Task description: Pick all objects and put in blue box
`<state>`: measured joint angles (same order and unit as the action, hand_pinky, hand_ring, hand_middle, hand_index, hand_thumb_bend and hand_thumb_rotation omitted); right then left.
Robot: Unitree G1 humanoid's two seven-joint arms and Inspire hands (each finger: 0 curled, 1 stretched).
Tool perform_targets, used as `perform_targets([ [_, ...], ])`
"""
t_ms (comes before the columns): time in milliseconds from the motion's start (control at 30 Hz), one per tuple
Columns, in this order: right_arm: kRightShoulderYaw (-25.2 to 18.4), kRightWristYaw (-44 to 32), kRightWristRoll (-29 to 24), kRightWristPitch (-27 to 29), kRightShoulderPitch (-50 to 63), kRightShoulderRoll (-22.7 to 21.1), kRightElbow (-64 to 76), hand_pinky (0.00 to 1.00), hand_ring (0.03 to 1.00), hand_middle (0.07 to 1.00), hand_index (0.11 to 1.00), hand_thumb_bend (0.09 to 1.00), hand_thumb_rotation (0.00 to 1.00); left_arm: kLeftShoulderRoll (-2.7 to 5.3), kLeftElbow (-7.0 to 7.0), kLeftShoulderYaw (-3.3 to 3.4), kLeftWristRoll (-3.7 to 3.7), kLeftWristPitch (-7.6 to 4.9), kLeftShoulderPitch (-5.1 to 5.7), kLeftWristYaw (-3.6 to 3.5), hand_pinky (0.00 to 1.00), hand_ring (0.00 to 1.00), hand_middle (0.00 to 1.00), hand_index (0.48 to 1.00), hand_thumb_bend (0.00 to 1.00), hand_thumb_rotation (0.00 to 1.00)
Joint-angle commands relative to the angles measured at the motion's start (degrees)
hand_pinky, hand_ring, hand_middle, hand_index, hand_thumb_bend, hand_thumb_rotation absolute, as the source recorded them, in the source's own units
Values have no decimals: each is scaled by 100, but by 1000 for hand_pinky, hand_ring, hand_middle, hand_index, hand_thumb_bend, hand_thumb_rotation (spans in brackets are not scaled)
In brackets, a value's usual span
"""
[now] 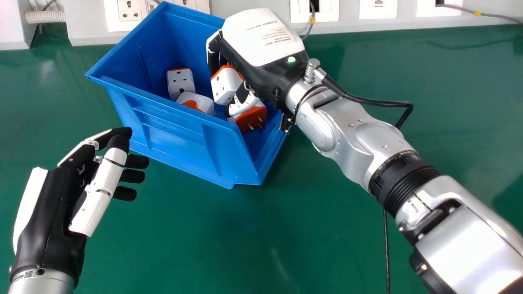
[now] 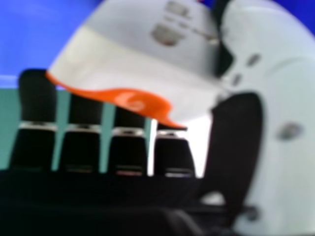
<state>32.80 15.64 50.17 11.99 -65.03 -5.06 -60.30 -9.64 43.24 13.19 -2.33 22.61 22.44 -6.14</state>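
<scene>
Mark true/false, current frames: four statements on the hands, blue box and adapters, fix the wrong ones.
1. The right robot hand has a white and orange plug adapter between thumb and fingers. True.
2. The left robot hand is inside the blue box. False: it is outside, beside the box.
3. The adapter with visible prongs lies on the green table. False: it is inside the blue box.
4. The left robot hand is empty. True.
</scene>
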Motion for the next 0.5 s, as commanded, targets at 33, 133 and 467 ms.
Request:
perform_targets([
  [33, 145, 386, 92, 95, -422, 68, -128, 337, 430, 537, 498, 494, 0, 5, 194, -30, -67, -49, 41, 50, 557, 621, 641, 779, 456, 806],
  [133, 340, 639, 225, 89, -521, 109, -331, 337, 432, 539, 497, 494, 0, 0, 240, -50, -87, -20, 44, 60, 557, 622, 642, 778, 460, 806],
  [467, 587, 1196, 337, 72, -602, 139, -617, 340, 435, 531, 500, 495, 0, 0, 197, -79, -121, -77, 59, 82, 561, 625, 643, 777, 471, 806],
])
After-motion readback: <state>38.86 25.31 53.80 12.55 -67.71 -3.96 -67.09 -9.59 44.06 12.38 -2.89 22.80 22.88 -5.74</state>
